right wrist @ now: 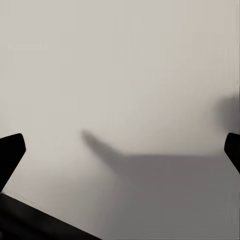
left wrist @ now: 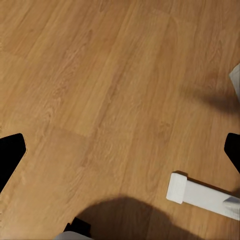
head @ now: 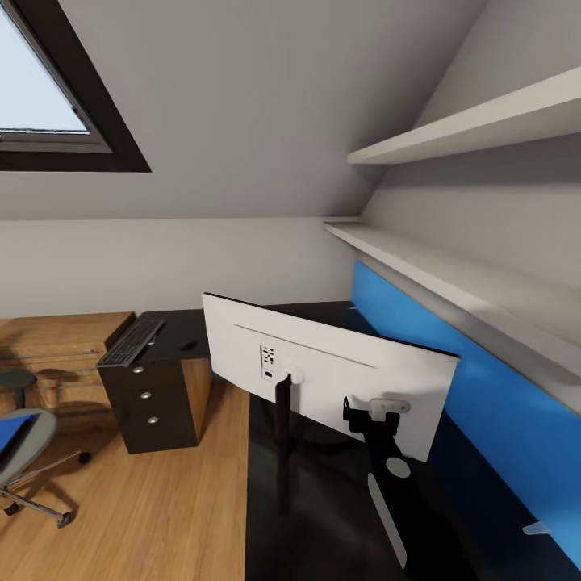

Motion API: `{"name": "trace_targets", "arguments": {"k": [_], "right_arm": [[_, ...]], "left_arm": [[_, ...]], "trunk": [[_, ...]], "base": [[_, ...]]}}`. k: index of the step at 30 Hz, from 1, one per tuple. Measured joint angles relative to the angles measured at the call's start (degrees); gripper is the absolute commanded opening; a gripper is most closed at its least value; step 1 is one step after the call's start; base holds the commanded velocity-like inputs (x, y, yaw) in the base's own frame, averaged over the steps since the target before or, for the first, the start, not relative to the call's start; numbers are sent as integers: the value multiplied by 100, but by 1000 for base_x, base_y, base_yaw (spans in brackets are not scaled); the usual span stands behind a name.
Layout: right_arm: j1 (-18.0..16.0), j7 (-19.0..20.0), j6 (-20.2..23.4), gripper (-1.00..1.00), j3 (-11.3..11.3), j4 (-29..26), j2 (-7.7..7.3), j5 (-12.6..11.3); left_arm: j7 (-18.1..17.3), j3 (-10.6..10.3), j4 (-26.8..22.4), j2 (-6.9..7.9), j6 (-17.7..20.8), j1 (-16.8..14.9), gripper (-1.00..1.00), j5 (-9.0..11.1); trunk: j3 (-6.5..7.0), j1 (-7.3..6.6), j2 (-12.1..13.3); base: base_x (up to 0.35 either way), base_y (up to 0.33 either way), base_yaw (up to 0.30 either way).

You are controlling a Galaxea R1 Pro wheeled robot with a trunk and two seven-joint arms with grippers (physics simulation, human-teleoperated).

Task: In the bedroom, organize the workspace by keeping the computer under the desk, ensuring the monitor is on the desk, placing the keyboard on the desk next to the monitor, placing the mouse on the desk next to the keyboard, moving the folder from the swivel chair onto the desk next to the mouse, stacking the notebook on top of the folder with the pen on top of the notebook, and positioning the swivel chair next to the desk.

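Black desk top (head: 323, 516) is being crossed at lower centre by the right gripper (head: 373, 410), spread wide, gripping nothing, almost touching the monitor's (head: 323, 363) white back; pushing should be kept slow. Further left, the keyboard (head: 131, 341) is lying.

The monitor (head: 323, 367) stands on the desk (head: 323, 516), back toward the camera. Behind it to the left lie the keyboard (head: 131, 341) and mouse (head: 188, 346); the chair (head: 20, 452) stands on the floor (head: 161, 516) at far left
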Motion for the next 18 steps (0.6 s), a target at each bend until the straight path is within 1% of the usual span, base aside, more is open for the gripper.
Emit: {"name": "trace_targets", "arguments": {"k": [11,14,18], "right_arm": [[0,0,0,100,1,2,0,3],[-1,0,-1,100,0,0,0,3],[-1,0,-1,100,0,0,0,2]], "left_arm": [[0,0,0,0,-1,0,100,1],[0,0,0,0,0,0,100,1],[0,0,0,0,1,0,100,0]], "trunk": [[0,0,0],[0,0,0],[0,0,0]], "base": [[0,269,0],[0,145,0],[0,67,0]]}}
